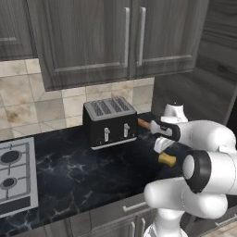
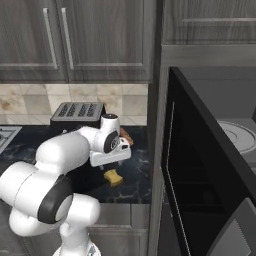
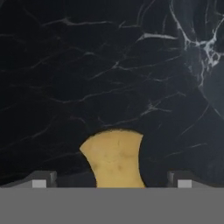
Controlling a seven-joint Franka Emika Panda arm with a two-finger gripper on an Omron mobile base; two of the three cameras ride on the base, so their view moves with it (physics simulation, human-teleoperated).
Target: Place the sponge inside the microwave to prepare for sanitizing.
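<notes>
Fingers (image 3: 40, 180) are standing wide apart, gripping nothing, as we're hovering our gripper (image 3: 112, 181) above the sponge (image 3: 114, 157) on the counter (image 3: 87, 65)

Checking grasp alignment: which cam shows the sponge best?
Hand view: the sponge lies large on the black counter, between the open gripper's fingertips. Right base view shows it small below the hand; left base view shows it small too, in plain view.
</notes>
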